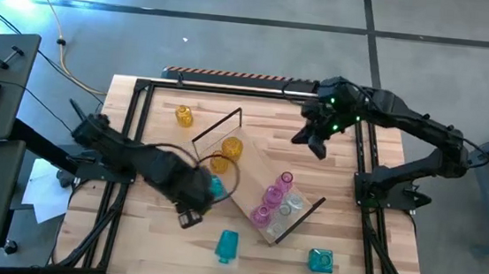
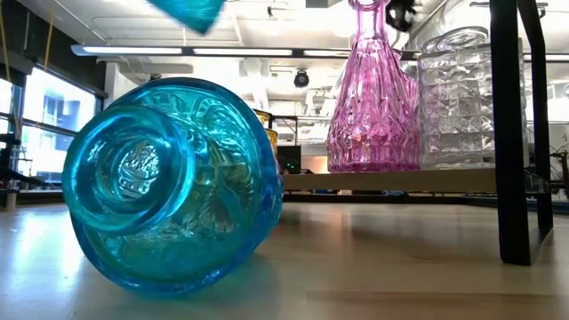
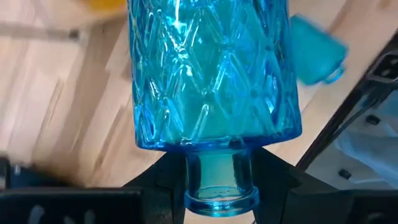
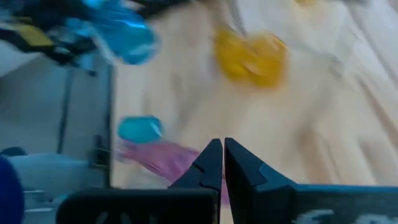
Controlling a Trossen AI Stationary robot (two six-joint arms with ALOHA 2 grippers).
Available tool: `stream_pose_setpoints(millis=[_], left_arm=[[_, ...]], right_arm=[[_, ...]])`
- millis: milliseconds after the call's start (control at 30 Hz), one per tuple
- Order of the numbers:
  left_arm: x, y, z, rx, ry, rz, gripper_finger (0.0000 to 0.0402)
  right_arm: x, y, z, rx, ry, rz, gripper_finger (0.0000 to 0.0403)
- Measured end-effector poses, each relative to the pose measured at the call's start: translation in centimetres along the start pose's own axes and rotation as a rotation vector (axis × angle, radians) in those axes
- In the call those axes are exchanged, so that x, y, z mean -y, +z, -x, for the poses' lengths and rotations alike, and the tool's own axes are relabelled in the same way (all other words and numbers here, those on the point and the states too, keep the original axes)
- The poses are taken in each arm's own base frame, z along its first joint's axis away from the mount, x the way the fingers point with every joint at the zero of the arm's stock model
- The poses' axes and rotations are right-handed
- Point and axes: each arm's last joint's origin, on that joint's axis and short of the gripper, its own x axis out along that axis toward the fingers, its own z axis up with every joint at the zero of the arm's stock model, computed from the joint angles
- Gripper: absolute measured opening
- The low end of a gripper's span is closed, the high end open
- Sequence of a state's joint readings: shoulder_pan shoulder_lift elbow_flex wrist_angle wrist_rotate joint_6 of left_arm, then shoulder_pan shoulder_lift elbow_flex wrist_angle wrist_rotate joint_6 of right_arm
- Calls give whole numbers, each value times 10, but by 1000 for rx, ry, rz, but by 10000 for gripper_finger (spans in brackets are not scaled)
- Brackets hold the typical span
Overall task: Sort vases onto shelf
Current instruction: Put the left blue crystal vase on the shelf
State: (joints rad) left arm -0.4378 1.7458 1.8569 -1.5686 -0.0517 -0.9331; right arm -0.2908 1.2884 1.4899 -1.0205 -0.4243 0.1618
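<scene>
Shelf partly filled; left gripper fingers clamp a teal vase, right gripper shut empty at 1 o'clock, three vases loose on the table.

The shelf lies diagonally across mid-table, its near end crowded by pink vases and a clear vase; amber vases take the far end. Between them the board is bare. Teal vases lie on the table in front.

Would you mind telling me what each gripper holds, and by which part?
The left gripper holds a blue vase by its narrow neck; the right gripper holds nothing.
</scene>
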Motion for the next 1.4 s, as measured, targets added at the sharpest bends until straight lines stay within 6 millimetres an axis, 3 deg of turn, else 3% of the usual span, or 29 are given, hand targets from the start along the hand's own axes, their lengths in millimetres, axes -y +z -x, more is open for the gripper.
stream_pose_setpoints(millis=[167, 267, 367, 567, 733, 967, 1200, 1400], left_arm=[[-11, -32, -7, -34, 43, 47, 112], [-14, -45, -12, -52, 58, 30, 112], [-14, -55, -17, -67, 63, -11, 112], [-5, -77, -21, -81, 69, -131, 112], [6, -102, -19, -86, 41, -232, 112], [20, -116, -18, -37, -35, -274, 112], [20, -109, -19, -15, -39, -296, 112], [21, -101, -24, -58, -48, -338, 112]], right_arm=[[-49, 18, -20, 192, 159, 93, 0], [-81, 28, -45, 291, 250, 107, 0], [-109, 31, -84, 331, 313, 65, 0], [-146, 19, -182, 350, 379, -70, 0], [-170, 3, -231, 457, 432, -185, 0], [-189, -28, -259, 493, 273, -238, 0], [-213, -53, -256, 496, 212, -241, 0], [-216, -67, -263, 424, 181, -241, 0]])
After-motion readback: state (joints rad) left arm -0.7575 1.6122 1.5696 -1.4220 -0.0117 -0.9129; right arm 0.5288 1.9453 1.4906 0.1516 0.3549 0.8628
